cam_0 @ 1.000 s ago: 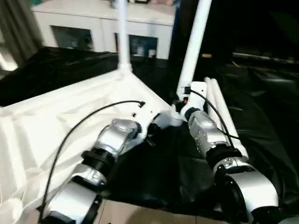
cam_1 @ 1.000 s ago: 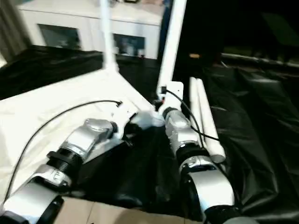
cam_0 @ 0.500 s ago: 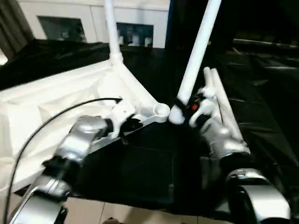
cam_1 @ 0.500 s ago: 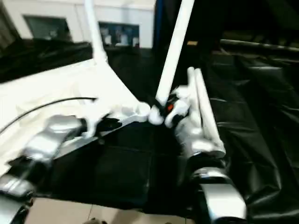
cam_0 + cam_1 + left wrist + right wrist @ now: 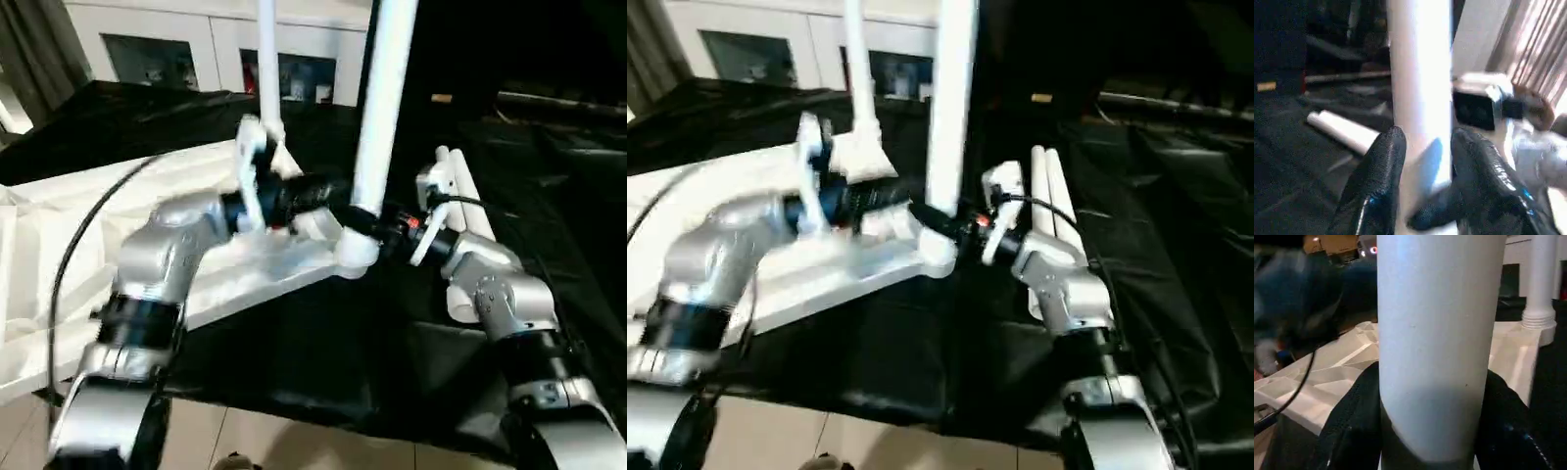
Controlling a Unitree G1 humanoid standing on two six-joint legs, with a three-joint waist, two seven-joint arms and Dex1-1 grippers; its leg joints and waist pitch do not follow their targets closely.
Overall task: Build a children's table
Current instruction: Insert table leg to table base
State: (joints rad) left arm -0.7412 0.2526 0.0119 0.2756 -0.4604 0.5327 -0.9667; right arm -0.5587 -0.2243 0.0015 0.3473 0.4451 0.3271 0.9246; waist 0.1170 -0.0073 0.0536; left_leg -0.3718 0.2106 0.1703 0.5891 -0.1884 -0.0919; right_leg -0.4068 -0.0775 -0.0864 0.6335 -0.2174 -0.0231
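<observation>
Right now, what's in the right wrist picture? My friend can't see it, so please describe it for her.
A thick white table leg stands upright between the right claw's two black fingers. Behind it lies the white tabletop, ribbed underside up, with another leg already standing in a far corner.

surface: black sheet (image 5: 549, 186) | on it: upturned white table panel (image 5: 59, 245), ribbed side up; two loose legs (image 5: 468, 201) side by side
</observation>
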